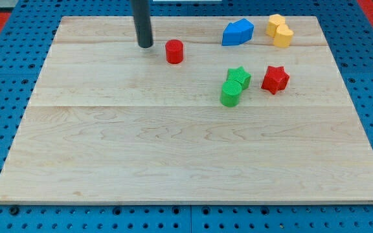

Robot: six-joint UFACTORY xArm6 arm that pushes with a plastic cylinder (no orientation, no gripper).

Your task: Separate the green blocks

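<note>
A green star block [239,77] and a green cylinder block [230,94] sit touching each other right of the board's middle, the star above the cylinder. My tip [146,45] rests near the view's top, left of centre, just left of a red cylinder block [174,51]. The tip is well to the upper left of the green blocks and touches no block.
A red star block [275,79] lies just right of the green star. A blue block [237,32] and a yellow block [280,30] sit near the board's top right. The wooden board [173,162] lies on a blue pegboard surface.
</note>
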